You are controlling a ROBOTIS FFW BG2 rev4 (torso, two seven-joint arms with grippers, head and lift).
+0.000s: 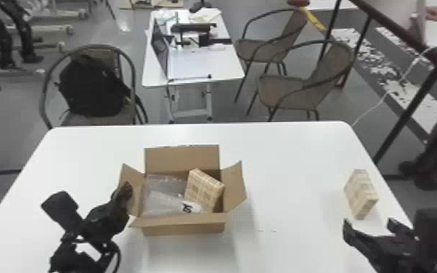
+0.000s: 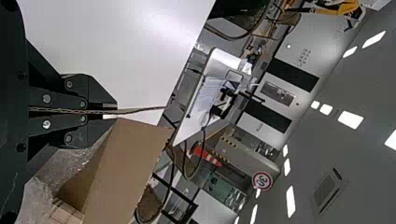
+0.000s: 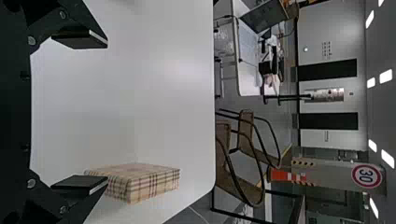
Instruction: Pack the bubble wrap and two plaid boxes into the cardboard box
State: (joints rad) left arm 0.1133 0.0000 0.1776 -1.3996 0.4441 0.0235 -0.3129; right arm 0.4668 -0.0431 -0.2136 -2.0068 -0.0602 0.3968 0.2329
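wrap (image 1: 159, 188) and one box (image 1: 204, 189) were held in the carton (image 1: 183, 229), its flap (image 1: 138, 190) pinched by the left gripper (image 1: 126, 186), perhaps for steadiness. right of it, the second box (image 1: 361, 194) was faced by the empty, wide-spread right gripper (image 1: 369, 225).

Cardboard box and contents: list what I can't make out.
- Cardboard box's floor: head view, covered by bubble wrap and packed plaid box.
- Part of its left flap: head view, behind the left gripper.
- Rest of that plaid box: left wrist view, cut off by the bottom edge.
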